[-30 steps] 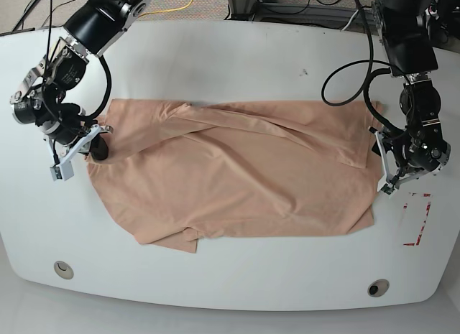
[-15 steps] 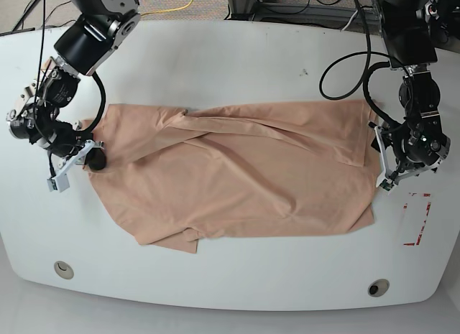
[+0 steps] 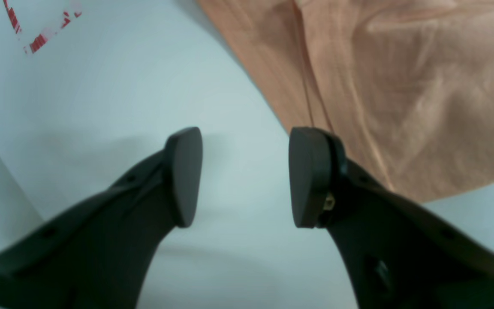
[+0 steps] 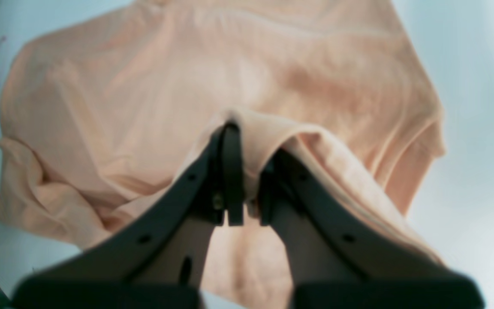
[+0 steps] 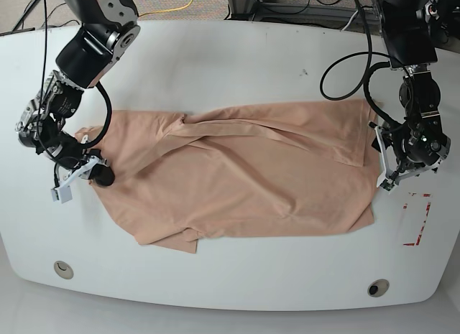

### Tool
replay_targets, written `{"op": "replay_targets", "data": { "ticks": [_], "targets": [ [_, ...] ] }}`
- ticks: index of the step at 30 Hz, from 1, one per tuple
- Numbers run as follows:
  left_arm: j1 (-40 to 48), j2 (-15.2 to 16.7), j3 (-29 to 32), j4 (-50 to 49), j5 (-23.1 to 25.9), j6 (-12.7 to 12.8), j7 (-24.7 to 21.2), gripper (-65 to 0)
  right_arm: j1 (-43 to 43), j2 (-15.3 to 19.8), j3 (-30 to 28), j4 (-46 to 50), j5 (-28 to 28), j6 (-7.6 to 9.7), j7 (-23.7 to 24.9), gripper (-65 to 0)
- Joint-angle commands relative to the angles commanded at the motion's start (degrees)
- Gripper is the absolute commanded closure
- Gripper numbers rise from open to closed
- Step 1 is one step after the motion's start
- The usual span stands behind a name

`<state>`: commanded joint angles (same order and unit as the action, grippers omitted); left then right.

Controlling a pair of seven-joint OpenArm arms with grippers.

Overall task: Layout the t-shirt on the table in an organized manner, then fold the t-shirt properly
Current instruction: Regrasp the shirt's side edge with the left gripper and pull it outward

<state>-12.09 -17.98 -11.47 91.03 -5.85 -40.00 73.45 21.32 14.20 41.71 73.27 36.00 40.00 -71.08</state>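
Observation:
The peach t-shirt [image 5: 244, 183] lies spread and wrinkled across the white table [image 5: 230, 68], with folds running along its far side. My right gripper [image 5: 100, 176], at the left of the base view, is shut on the shirt's left edge; in the right wrist view the gripper [image 4: 249, 180] pinches a raised fold of the t-shirt [image 4: 165, 86]. My left gripper [image 5: 381, 169] is just off the shirt's right edge. In the left wrist view it [image 3: 247, 176] is open and empty over bare table, with the t-shirt [image 3: 401, 86] beside its right finger.
A red-tape mark [image 5: 417, 219] is on the table near my left gripper and also shows in the left wrist view [image 3: 37, 38]. Two grommet holes [image 5: 63, 268] [image 5: 378, 287] sit near the front edge. Cables lie beyond the far edge.
My right gripper has moved toward the table's front with the shirt's edge in it, drawing the left side along. My left gripper has barely moved.

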Motion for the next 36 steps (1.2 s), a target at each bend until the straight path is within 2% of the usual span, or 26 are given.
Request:
{"op": "replay_targets", "data": {
  "ticks": [1, 3, 4, 7, 9, 11, 16, 21, 24, 30, 36],
  "targets": [
    [0.0, 0.0, 0.0, 0.0, 0.1, 0.0, 0.0, -30.7, 0.0, 0.3, -0.5, -0.7, 0.0, 0.00, 0.1, -13.5],
    [0.0, 0.0, 0.0, 0.0, 0.1, 0.0, 0.0, -30.7, 0.0, 1.7, -1.8, -2.2, -0.1, 0.00, 0.5, -27.0],
    [0.0, 0.0, 0.0, 0.0, 0.1, 0.0, 0.0, -30.7, -0.1, 1.8, -1.9, -2.2, -0.1, 0.00, 0.7, -30.0],
    [0.0, 0.0, 0.0, 0.0, 0.1, 0.0, 0.1, -30.7, -1.1, 2.5, -2.3, -2.2, -0.1, 0.00, 1.7, -48.0],
    [0.1, 0.0, 0.0, 0.0, 0.1, 0.0, 0.2, -30.8, -1.6, 2.7, -2.3, -1.9, 0.1, 0.00, 1.7, -56.3],
    [1.1, -0.1, 0.0, 0.1, 0.0, 0.0, 0.2, -30.8, -2.2, 4.5, -2.6, -0.5, 0.3, 0.00, 1.5, -60.9],
    [4.2, -1.5, 0.0, 3.4, -0.2, 0.0, 0.2, -31.0, -5.4, 5.9, -2.7, 2.4, 0.1, 0.00, 0.3, -59.8],
    [8.9, -1.6, -0.3, 7.3, -0.2, 0.0, 0.2, -31.0, -9.7, 7.8, -2.7, 3.3, -0.1, 0.00, 1.1, -59.9],
    [11.0, -1.3, -2.1, 8.7, -0.2, 0.0, 0.2, -31.0, -11.8, 8.7, -3.1, 3.3, -0.1, 0.00, 3.3, -59.9],
    [13.1, 0.0, -4.7, 9.1, -0.3, 0.0, 0.2, -31.0, -15.6, 10.4, -10.0, 2.5, -0.1, 0.00, 9.7, -59.9],
    [14.5, -0.2, -4.9, 8.8, -0.3, 0.0, -0.2, -31.0, -15.9, 10.5, -10.9, -3.2, 0.0, 0.00, 14.1, -59.8]
  ]
}}
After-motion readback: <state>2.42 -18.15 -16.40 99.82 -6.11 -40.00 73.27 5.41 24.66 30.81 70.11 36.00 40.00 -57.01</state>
